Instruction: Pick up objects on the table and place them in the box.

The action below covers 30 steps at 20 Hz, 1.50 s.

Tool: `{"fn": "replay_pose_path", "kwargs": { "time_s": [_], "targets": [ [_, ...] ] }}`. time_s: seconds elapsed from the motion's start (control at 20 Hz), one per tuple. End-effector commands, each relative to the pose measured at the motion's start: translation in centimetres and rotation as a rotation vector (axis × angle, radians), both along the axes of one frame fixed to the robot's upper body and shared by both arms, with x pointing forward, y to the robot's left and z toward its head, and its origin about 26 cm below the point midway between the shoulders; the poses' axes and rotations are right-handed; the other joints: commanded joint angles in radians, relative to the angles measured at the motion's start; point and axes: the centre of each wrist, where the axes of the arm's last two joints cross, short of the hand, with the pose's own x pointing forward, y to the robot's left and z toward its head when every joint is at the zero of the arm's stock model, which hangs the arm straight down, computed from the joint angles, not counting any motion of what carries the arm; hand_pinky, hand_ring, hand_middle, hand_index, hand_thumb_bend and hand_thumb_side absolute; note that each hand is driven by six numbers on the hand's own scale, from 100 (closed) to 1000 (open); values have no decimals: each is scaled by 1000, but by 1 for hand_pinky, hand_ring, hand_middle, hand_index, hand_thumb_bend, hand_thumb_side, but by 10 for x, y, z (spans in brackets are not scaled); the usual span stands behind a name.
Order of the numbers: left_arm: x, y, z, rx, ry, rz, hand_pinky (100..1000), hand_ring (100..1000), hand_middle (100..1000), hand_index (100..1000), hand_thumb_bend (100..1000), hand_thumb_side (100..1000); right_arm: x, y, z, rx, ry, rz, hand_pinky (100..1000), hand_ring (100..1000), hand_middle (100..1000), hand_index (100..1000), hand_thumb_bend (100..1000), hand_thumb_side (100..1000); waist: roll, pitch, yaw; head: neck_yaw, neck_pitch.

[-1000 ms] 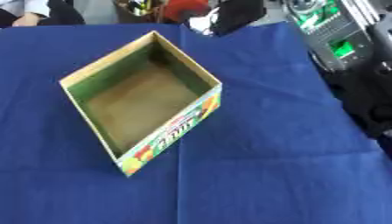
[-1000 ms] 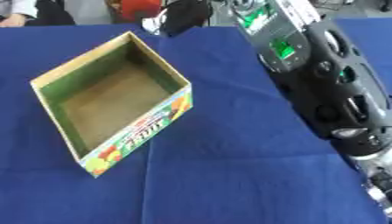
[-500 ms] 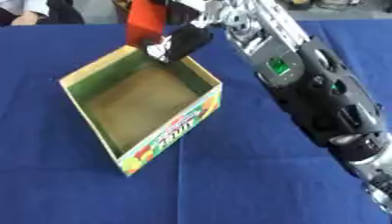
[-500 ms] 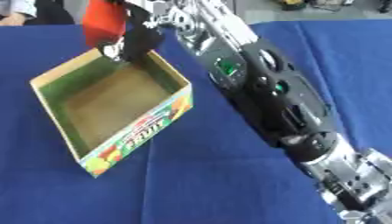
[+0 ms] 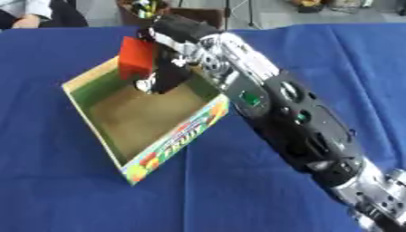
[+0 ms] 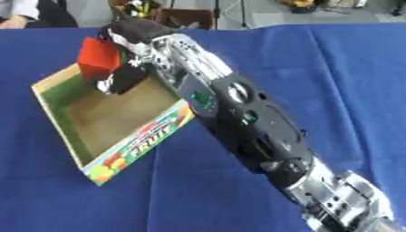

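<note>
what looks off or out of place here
Nothing stands out. The right hand holds a red block over the far corner of the open cardboard box, which sits askew but intact on the blue cloth.

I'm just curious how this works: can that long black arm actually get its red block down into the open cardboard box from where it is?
Probably yes. The right hand holds the red block over the box's far corner, with the top open and nothing between.

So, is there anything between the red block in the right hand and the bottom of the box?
Nothing visible. The right hand holds the red block over the far corner of the open cardboard box, and the box floor below looks bare.
</note>
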Motion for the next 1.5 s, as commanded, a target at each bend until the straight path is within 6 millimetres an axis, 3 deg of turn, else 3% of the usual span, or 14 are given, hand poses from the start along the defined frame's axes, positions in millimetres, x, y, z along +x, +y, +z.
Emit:
{"fn": "replay_pose_path", "kwargs": {
  "time_s": [0.05, 0.3, 0.45, 0.5, 0.75, 0.8, 0.85, 0.95, 1.1, 1.4, 1.5],
  "targets": [
    [-3, 1, 10, 8, -36, -1, 627, 827, 799, 919, 100, 1000, 0, 4, 3, -33, -23, 2, 591, 600, 398, 460, 100, 427, 2, -17, 3, 1, -9],
    [-3, 1, 10, 7, -37, 0, 626, 827, 798, 919, 100, 1000, 6, 4, -8, -110, 1, -19, 603, 622, 428, 491, 100, 420, 1, -15, 3, 0, -11],
    [-3, 1, 10, 7, -36, 0, 626, 826, 798, 919, 100, 1000, 5, 5, -9, -136, 24, 7, 636, 689, 534, 641, 100, 502, 0, -13, 3, 0, -11],
    [-3, 0, 10, 7, -36, 0, 625, 826, 797, 918, 100, 1000, 5, 6, -8, -149, 32, 18, 681, 738, 608, 730, 100, 567, 0, -13, 3, 0, -12],
    [-3, 0, 10, 7, -35, -3, 625, 825, 796, 917, 100, 1000, 5, 6, -8, -227, 88, 53, 775, 825, 754, 822, 100, 695, 0, -11, 5, 0, -15],
    [-3, 0, 10, 7, -35, -2, 625, 825, 796, 917, 100, 1000, 6, 5, -8, -233, 91, 54, 791, 852, 795, 854, 124, 735, 1, -12, 5, 0, -15],
    [-3, 0, 10, 7, -35, -2, 625, 825, 796, 917, 100, 1000, 6, 5, -8, -238, 92, 56, 815, 884, 834, 882, 253, 828, 1, -12, 5, 0, -15],
    [-3, 0, 10, 7, -35, -1, 625, 825, 796, 917, 100, 1000, 6, 4, -6, -245, 89, 57, 857, 939, 878, 916, 482, 893, 1, -12, 4, 0, -14],
    [-3, 0, 10, 6, -36, -1, 625, 825, 796, 917, 100, 1000, 7, 1, -5, -255, 87, 49, 882, 971, 916, 944, 632, 925, 2, -13, 2, 0, -13],
    [-3, 0, 9, 6, -34, 2, 625, 825, 795, 917, 100, 1000, 5, -5, 4, -204, 58, 40, 871, 964, 898, 943, 634, 944, 5, -14, -1, 2, -10],
    [-3, 1, 9, 6, -33, 5, 624, 824, 794, 916, 100, 1000, 0, -11, 17, -145, 3, 42, 841, 936, 883, 930, 601, 969, 7, -15, -3, 5, -8]
  ]
}}
